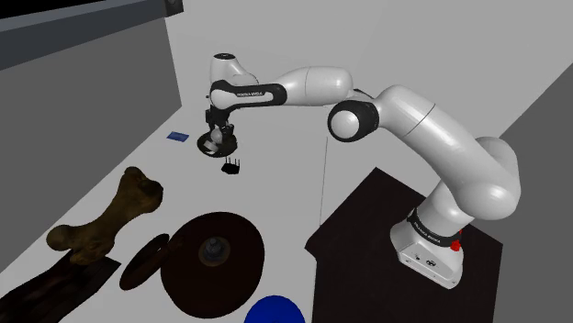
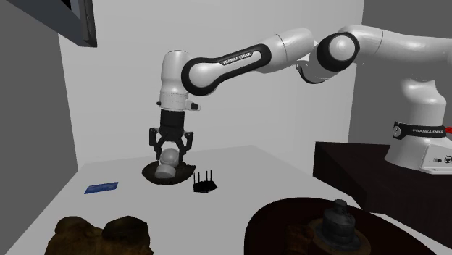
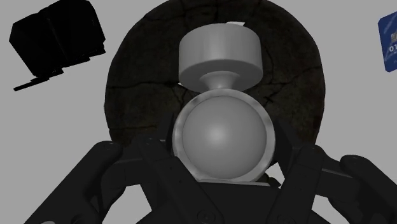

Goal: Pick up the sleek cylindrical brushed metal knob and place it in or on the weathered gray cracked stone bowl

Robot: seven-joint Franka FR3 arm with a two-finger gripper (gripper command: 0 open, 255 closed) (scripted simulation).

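The grey metal knob (image 3: 222, 133) hangs between my gripper's (image 3: 224, 137) fingers, its round head toward the hand and its cylindrical end (image 3: 219, 54) pointing down into the bowl. The dark cracked stone bowl (image 3: 127, 95) lies directly below. In the second exterior view my gripper (image 2: 172, 152) is shut on the knob (image 2: 169, 156), whose lower end reaches the bowl (image 2: 150, 174); I cannot tell whether it touches. In the shoulder view my gripper (image 1: 219, 136) stands over the bowl (image 1: 230, 147) at the table's far side.
A small black box with antennas (image 1: 231, 166) (image 2: 204, 182) sits just beside the bowl. A blue card (image 1: 178, 138) (image 2: 101, 187) lies farther off. Nearer the shoulder camera are a brown bone-shaped object (image 1: 106, 220), a dark round plate (image 1: 234, 275) and a blue object (image 1: 274, 310).
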